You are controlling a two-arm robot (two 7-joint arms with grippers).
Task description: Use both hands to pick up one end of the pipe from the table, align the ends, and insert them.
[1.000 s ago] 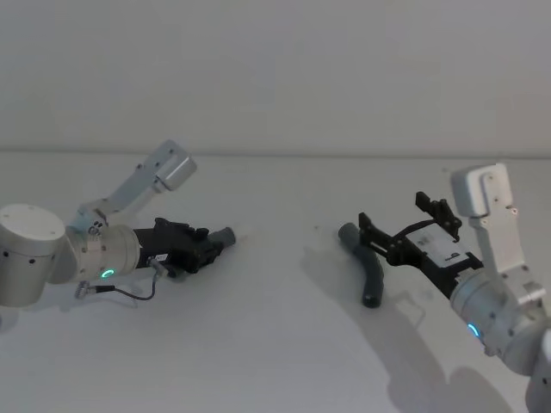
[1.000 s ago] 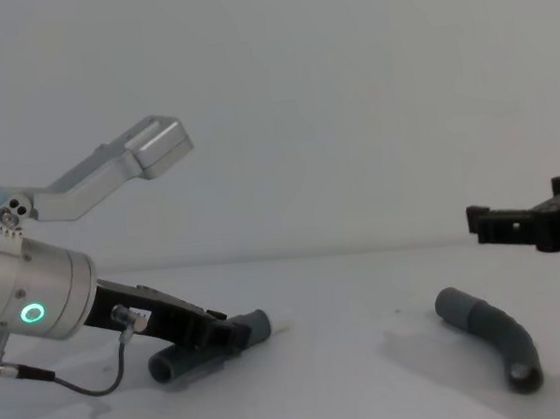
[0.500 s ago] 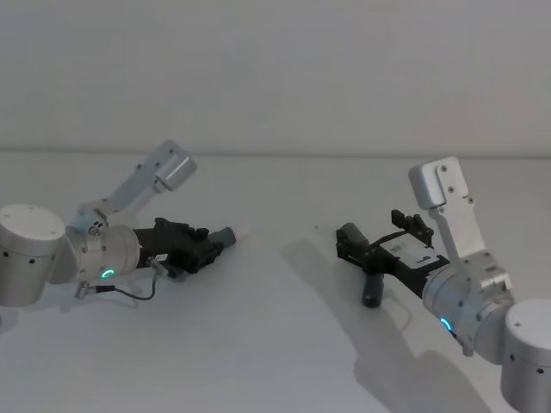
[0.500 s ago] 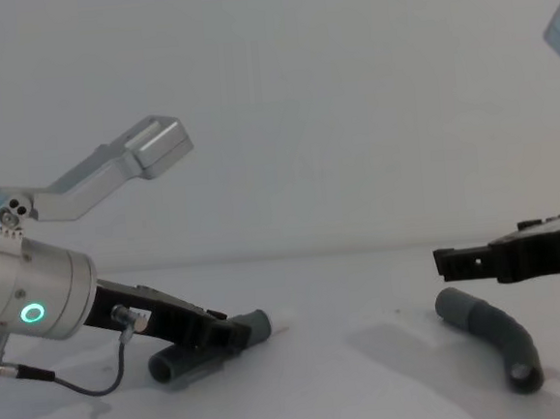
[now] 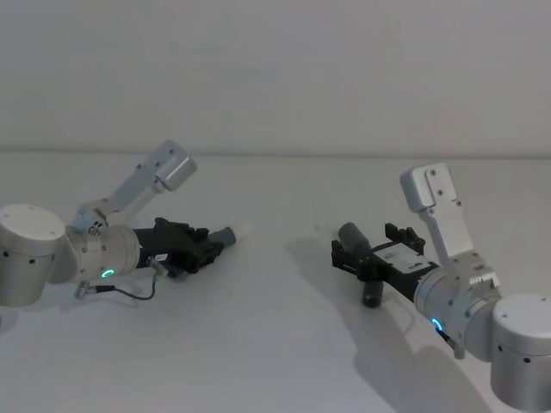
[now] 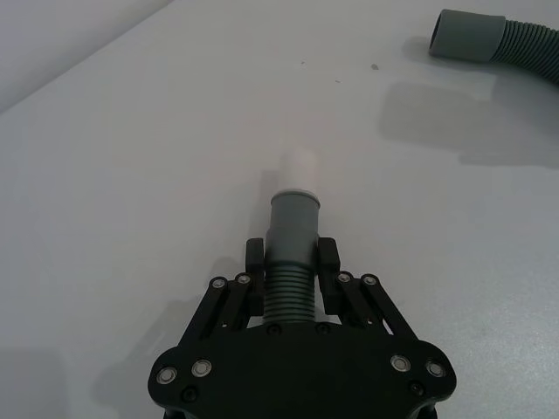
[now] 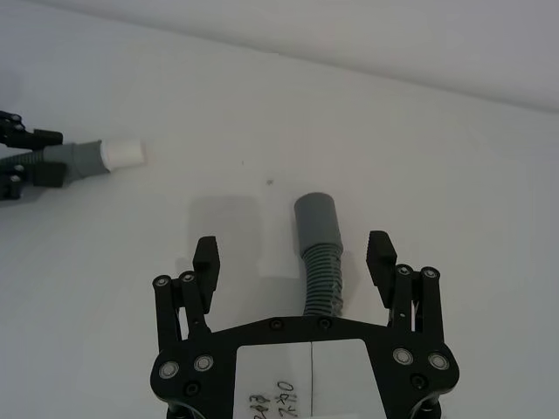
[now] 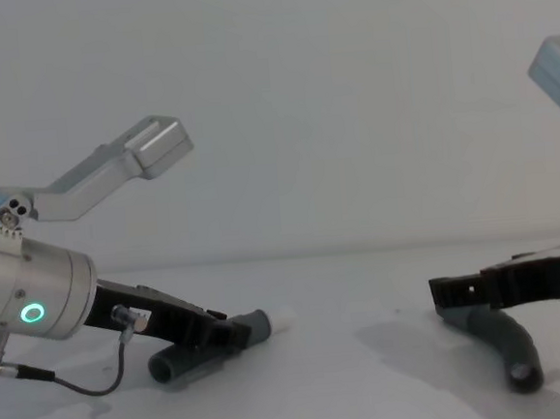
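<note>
**Left clamped on one hose, right open over the other**

Your left gripper (image 6: 293, 262) is closed tight on the corrugated part of the tipped hose piece (image 6: 291, 288), just behind its grey cuff (image 6: 294, 218). The white tip (image 6: 300, 166) points toward the middle of the table (image 5: 275, 344). Your right gripper (image 7: 294, 251) sits low over the plain hose piece (image 7: 320, 279), which lies on the table's right side. Its jaws are spread wide, one finger on each side near the plain cuff (image 7: 315, 218), gripping nothing
</note>
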